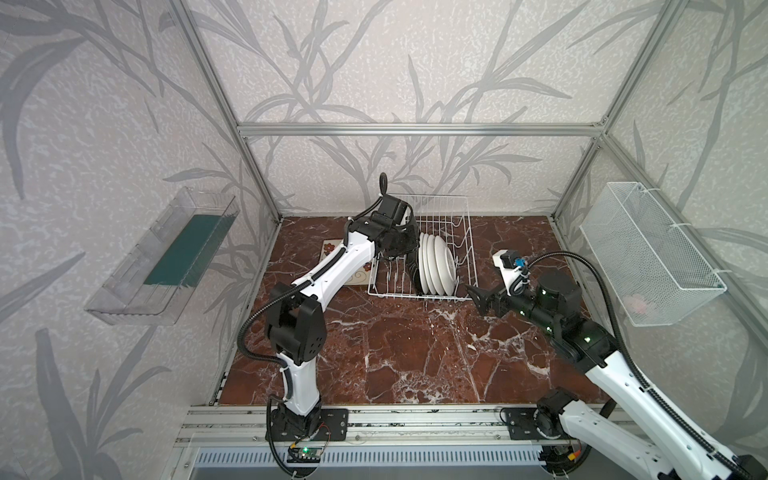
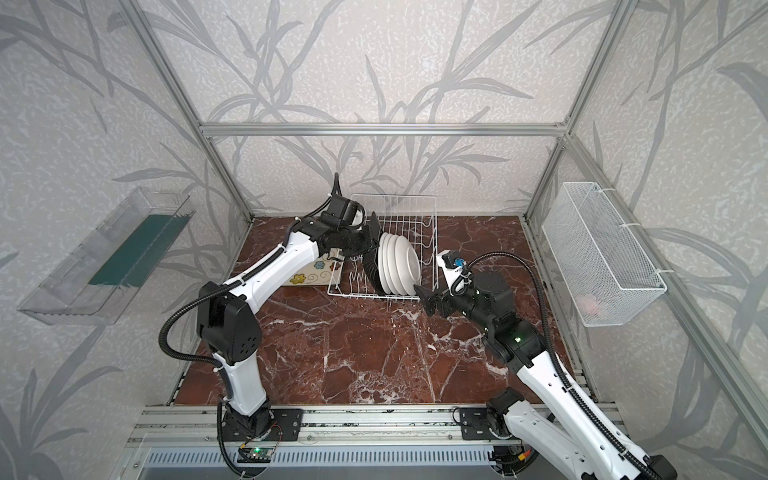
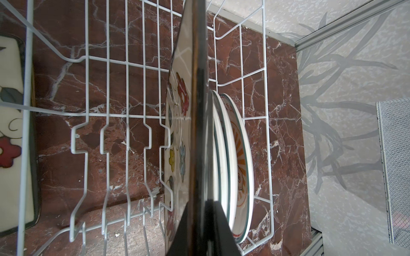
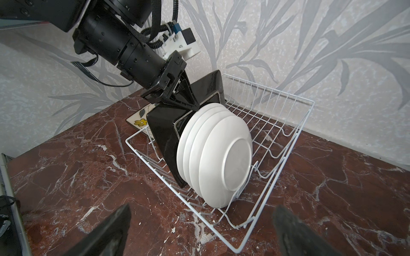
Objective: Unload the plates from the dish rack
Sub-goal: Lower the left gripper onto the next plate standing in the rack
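Over the dish rack (image 1: 467, 232), seen in a top view, my left gripper (image 1: 402, 246) is clamped on the upper edge of a black-backed square plate (image 1: 413, 272). It stands just beside the round white plates (image 1: 436, 266). Another square plate (image 2: 307, 276) lies flat on the table (image 2: 374, 353) beside the rack. My right gripper (image 1: 478, 297) hangs wide and empty near the rack's front corner.

From the left wrist the held plate (image 3: 197, 110) runs edge-on between my jaws, so I should lift straight up out of its slot.

From the right wrist the round white plates (image 4: 221, 155) lean close, and tilting could drag them.
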Motion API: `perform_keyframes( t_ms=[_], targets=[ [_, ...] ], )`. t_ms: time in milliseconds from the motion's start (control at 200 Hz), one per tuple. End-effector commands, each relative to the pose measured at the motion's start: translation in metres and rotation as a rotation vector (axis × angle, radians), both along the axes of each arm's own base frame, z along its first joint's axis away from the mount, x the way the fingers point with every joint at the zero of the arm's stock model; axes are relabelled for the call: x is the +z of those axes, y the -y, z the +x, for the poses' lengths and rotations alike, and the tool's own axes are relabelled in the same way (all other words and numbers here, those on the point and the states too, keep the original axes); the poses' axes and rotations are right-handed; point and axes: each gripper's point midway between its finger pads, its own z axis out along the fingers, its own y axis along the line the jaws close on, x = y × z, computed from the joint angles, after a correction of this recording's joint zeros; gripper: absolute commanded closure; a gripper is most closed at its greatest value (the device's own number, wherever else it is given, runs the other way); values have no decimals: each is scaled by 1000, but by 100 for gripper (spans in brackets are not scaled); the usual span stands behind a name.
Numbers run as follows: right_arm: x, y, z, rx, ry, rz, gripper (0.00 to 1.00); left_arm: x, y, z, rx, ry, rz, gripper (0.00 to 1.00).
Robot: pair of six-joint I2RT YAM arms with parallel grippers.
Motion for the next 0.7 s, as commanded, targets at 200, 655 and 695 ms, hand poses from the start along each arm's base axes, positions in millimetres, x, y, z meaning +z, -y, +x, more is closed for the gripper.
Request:
perform_keyframes(
  t_ms=[200, 655, 695],
  targets=[
    [12, 3, -4, -12, 20, 18, 1, 71, -12, -7, 4, 191, -21, 100],
    [8, 4, -4, -16, 22, 0, 1, 46, 7, -1, 69, 126, -166, 100],
    [8, 5, -4, -16, 22, -1, 1, 46, 8, 0, 78, 126, -171, 100]
  ],
)
